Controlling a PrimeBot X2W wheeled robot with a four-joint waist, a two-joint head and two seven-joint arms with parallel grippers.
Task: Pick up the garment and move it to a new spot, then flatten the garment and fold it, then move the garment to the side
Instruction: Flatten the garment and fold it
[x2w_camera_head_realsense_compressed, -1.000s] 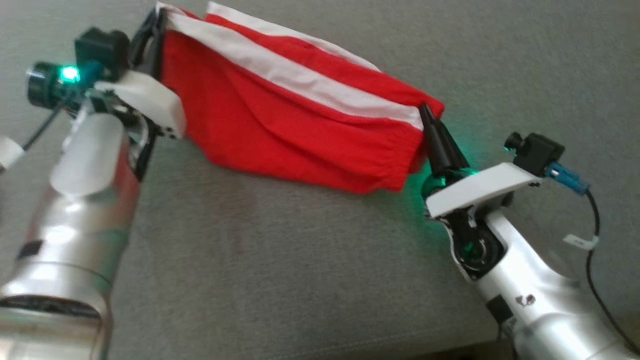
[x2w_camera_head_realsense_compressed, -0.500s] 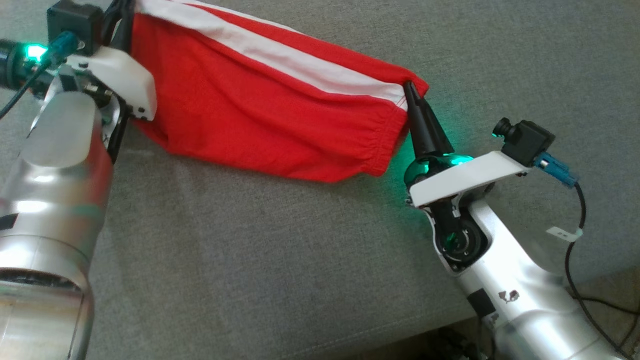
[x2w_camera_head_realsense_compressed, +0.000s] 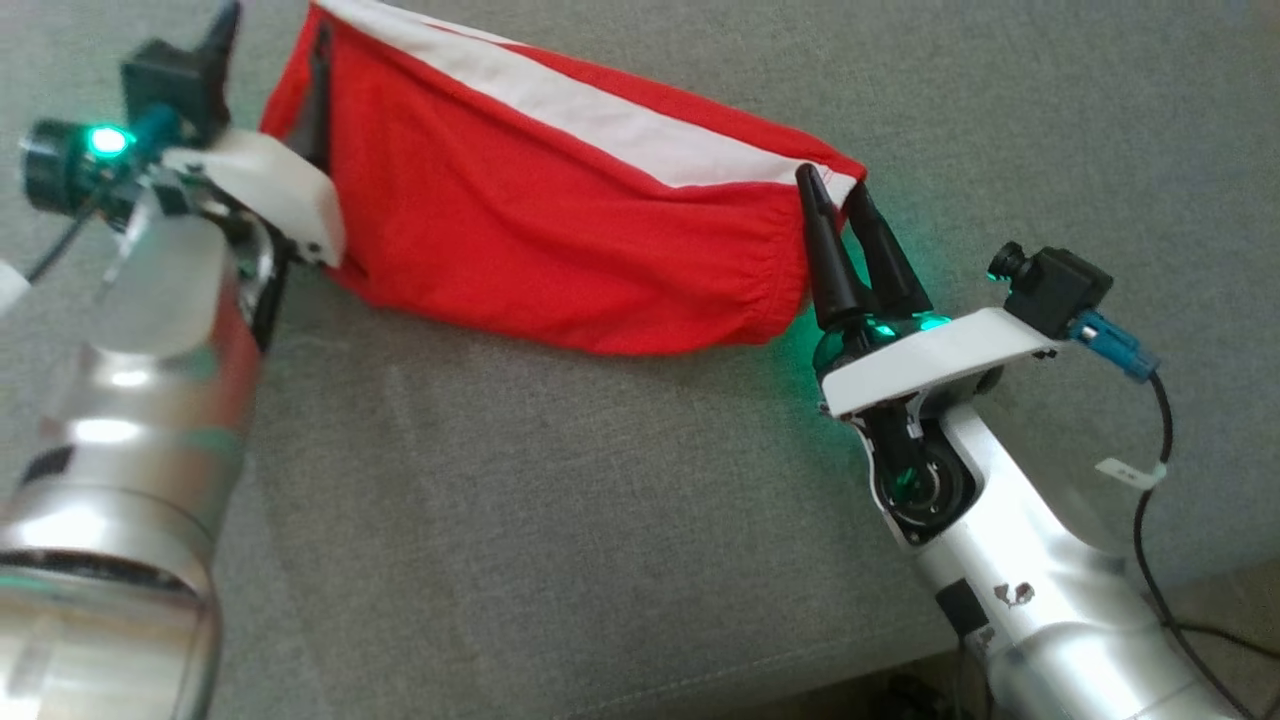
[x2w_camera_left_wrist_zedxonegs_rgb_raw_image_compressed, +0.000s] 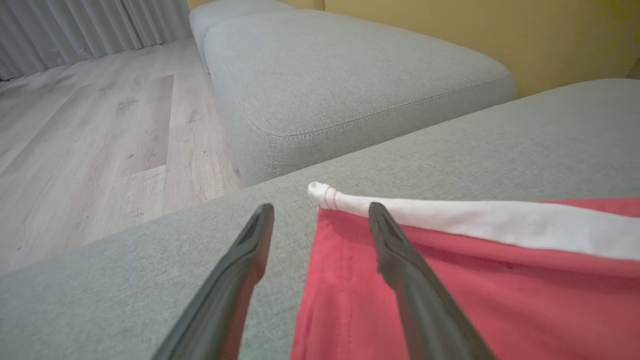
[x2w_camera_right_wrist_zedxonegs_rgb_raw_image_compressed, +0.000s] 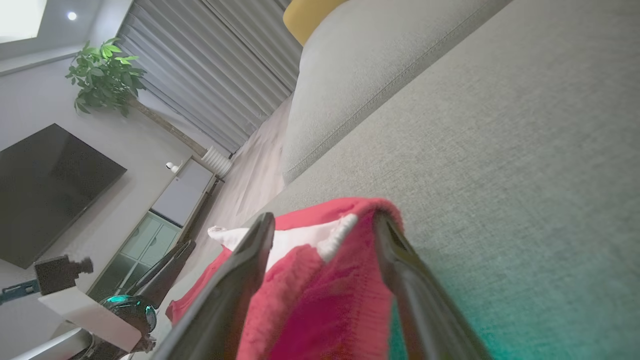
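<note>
Garment lies on sofa cushion. Left gripper and right gripper: jaws open, straddling garment's end corners. Risk: on retreat a finger snags cloth, dragging the fold askew.

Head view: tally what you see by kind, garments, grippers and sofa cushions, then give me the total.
Garments: 1, the red garment
Grippers: 2, the left gripper and the right gripper
Sofa cushions: 1, the grey cushion
Total: 4

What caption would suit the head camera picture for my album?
Left pincer and right pincer stand open at opposite ends of a red, white-striped cloth garment on a grey fabric sofa.
</note>
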